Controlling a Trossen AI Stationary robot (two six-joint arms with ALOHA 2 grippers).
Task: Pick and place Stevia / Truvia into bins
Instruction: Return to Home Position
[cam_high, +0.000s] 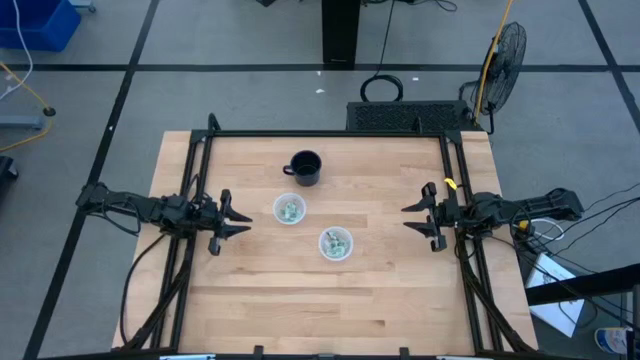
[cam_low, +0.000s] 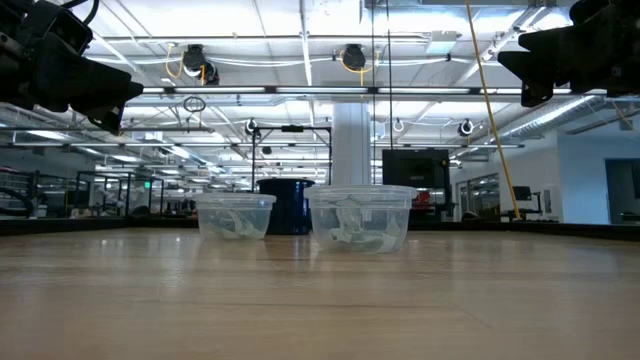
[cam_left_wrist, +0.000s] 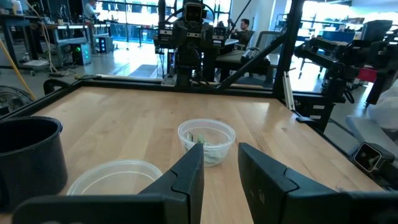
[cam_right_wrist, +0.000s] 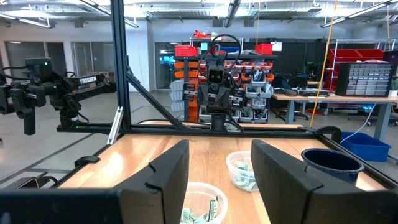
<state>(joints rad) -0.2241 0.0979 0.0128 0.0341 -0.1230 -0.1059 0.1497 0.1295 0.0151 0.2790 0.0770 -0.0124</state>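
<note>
Two clear plastic cups stand upright on the wooden table, one (cam_high: 290, 209) left of centre and one (cam_high: 336, 243) nearer the near edge. Light green and white sweetener packets lie inside both (cam_low: 236, 222) (cam_low: 358, 232). In the right wrist view packets (cam_right_wrist: 202, 211) show in the closer cup and more in the farther cup (cam_right_wrist: 244, 171). My left gripper (cam_high: 243, 217) hovers open at the table's left side, raised, pointing at the cups. My right gripper (cam_high: 408, 215) hovers open at the right side, facing them. No loose packet shows on the table.
A black mug (cam_high: 303, 167) stands just beyond the left cup, toward the far edge. A black metal frame (cam_high: 330, 134) runs along the far and side edges. Bare wood lies between the cups and the near edge. A fan (cam_high: 500, 55) stands off the table.
</note>
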